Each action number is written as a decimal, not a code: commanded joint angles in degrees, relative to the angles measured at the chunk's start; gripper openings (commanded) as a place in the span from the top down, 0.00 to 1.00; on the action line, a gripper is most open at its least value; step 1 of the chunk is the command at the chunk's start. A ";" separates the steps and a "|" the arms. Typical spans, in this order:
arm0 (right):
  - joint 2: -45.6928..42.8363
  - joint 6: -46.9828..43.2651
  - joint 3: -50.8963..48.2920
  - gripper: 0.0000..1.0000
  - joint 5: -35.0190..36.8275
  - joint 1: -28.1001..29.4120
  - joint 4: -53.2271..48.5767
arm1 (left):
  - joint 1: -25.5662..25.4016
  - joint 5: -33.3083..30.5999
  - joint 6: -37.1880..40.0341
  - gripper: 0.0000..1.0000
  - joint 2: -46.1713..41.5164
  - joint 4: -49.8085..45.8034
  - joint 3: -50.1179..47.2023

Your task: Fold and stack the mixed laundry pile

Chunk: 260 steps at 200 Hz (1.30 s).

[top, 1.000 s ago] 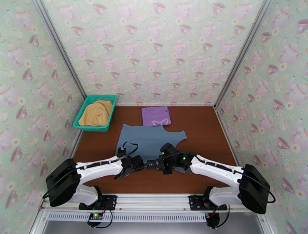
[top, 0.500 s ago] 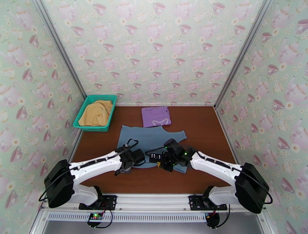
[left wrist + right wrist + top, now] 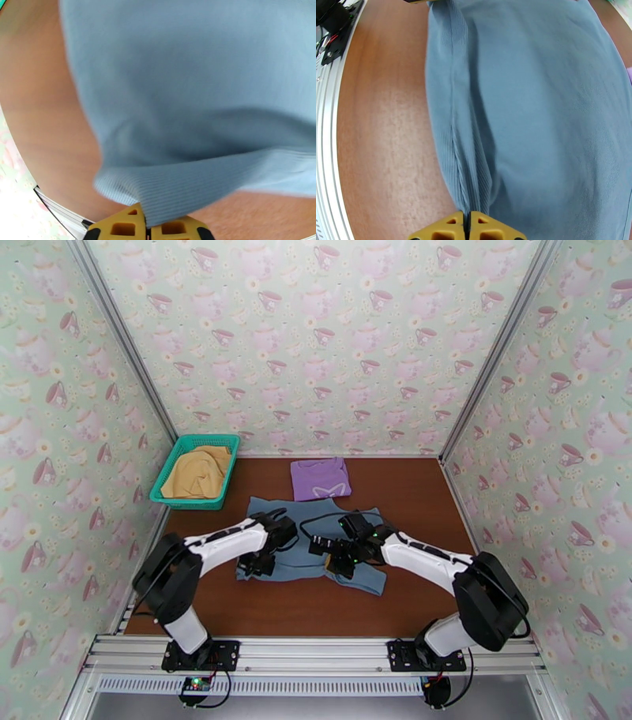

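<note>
Item 1. Grey-blue soft cloth garment (image 3: 308, 544): lying partly spread on the brown wooden table (image 3: 419, 508), to the right of the teal plastic mesh basket (image 3: 207, 439) and nearer the arms than it is; its ribbed hem is hanging lifted off the wood at two points.

Item 2. Left gripper (image 3: 146, 225): its yellow fingertips are pressing together on the ribbed hem of the grey-blue garment, the cloth draping away from them over the table (the pinch sits at the garment's edge nearer the basket).

Item 3. Right gripper (image 3: 467, 225): clenching a gathered fold of the same hem, the fingers meeting with only cloth between them; it is working at the garment's side farther from the basket.

Item 4. Lilac-purple shirt (image 3: 319, 478): lying folded flat, to the right of the basket and well apart from it, just beyond the grey-blue garment.

Item 5. Mustard-yellow garment (image 3: 196, 473): sitting crumpled inside the basket, filling most of it
</note>
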 commanded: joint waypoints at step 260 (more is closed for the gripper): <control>-7.47 34.90 1.95 0.64 12.95 -0.75 -5.32 | 1.61 -11.87 -6.01 1.00 5.95 -11.01 13.54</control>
